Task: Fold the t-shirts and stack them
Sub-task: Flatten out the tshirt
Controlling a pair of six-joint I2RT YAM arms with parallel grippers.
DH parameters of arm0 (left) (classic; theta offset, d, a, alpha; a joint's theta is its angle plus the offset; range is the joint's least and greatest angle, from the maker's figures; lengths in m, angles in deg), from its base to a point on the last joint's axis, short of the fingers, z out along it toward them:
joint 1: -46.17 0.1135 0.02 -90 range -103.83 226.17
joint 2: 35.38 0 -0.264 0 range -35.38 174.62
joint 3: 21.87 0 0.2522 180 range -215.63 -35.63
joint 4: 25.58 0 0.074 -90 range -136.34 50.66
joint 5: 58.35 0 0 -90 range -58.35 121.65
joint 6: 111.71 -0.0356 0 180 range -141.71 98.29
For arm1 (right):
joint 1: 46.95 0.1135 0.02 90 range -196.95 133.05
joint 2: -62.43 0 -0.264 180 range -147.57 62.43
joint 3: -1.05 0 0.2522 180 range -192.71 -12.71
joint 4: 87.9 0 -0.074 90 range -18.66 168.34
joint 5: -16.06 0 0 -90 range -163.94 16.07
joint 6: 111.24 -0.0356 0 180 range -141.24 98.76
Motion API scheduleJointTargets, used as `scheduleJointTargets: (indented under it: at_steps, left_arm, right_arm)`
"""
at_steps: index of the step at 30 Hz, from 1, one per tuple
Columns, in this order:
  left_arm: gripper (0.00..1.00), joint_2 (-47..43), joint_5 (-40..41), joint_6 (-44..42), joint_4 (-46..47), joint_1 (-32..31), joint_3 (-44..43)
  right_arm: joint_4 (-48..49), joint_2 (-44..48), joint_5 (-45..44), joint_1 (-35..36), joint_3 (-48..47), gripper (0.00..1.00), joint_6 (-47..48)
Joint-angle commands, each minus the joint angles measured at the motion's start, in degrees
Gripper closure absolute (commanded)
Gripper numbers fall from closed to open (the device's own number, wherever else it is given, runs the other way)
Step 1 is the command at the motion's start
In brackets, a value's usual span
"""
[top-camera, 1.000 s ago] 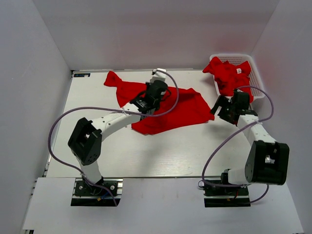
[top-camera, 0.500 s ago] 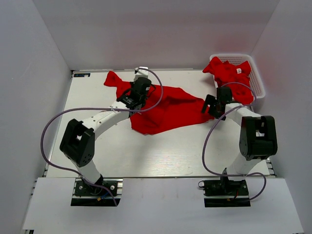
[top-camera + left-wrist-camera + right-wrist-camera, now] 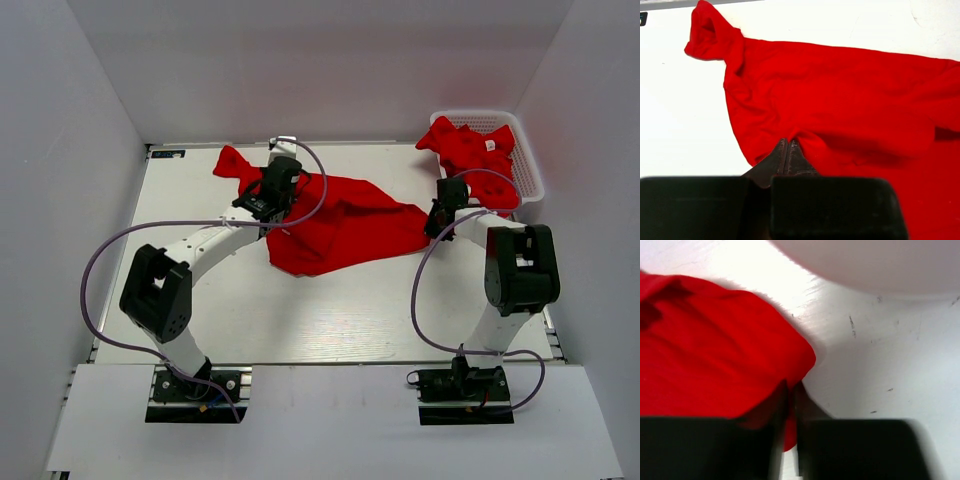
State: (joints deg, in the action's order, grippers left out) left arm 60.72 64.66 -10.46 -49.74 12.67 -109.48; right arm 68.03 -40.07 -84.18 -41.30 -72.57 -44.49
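The white worktop (image 3: 350, 310) carries one spread t-shirt (image 3: 350, 225), crumpled, reaching from centre towards 11 o'clock. The left arm's wrist covers part of its 9 o'clock side from above. At the worktop's 2 o'clock corner, a white lattice basket (image 3: 533, 175) holds heaped red t-shirts (image 3: 470, 150); how many cannot be made out, and some spill over its rim. One bears a white tag (image 3: 491, 144). The left fingers (image 3: 777, 160) are pressed together, pinching a fold at the spread shirt's 9 o'clock edge. The right fingers (image 3: 807, 410) pinch its 3 o'clock corner; that view is blurred, its lower half blocked by the gripper's body.
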Motion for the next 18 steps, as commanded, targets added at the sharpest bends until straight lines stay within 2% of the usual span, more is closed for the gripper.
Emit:
scheduleJointTargets:
  at_steps: [1, 5, 9, 15, 18]
  left_arm:
    - [1.00, -3.90, -0.58, 0.44, 0.99, 1.06, -1.03]
    - [1.00, -4.95, 0.55, -2.01, 0.29, 1.59, -4.28]
    - [1.00, -8.37, 5.12, -4.47, -0.77, 1.59, -7.36]
    - [1.00, -19.26, 8.46, -10.97, 0.80, 1.59, -10.61]
    - [1.00, -24.18, 7.95, -14.14, 1.43, 1.59, -13.50]
  right_arm:
    - [2.83, 0.80, -1.36, 0.41, -0.70, 0.99, -0.05]
    - [4.07, 5.02, 0.04, 0.59, -1.40, 1.00, 3.46]
    - [4.67, 9.42, 1.27, 0.59, -3.59, 1.00, 8.55]
    - [12.91, 25.31, 9.43, 0.59, -2.72, 1.00, 16.45]
    - [13.21, 32.26, 11.97, 0.59, -4.90, 1.00, 19.28]
